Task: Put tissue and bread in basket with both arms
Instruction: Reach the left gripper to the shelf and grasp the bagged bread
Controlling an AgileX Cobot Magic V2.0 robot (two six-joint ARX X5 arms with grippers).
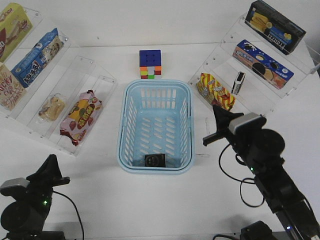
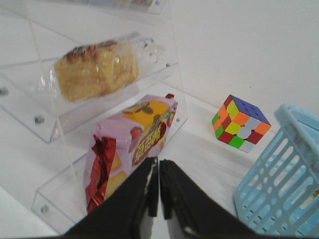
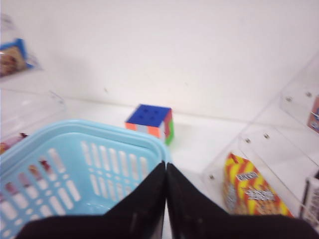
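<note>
Lying flat on the slotted floor of the basket (image 1: 154,165), close against its near wall: the tissue (image 1: 155,160), long axis running left to right across the front view. Resting on the lower clear shelf (image 1: 75,80) at left, beside the red-and-yellow snack bag (image 1: 80,117): the bread (image 1: 52,107), long axis slanting from near-left to far-right, roughly parallel to that bag. Left gripper (image 2: 158,191) empty, jaws pressed together, aimed toward the snack bag. Right gripper (image 3: 165,194) likewise closed on nothing, raised at the basket's right rim, facing the puzzle cube (image 1: 150,64).
</note>
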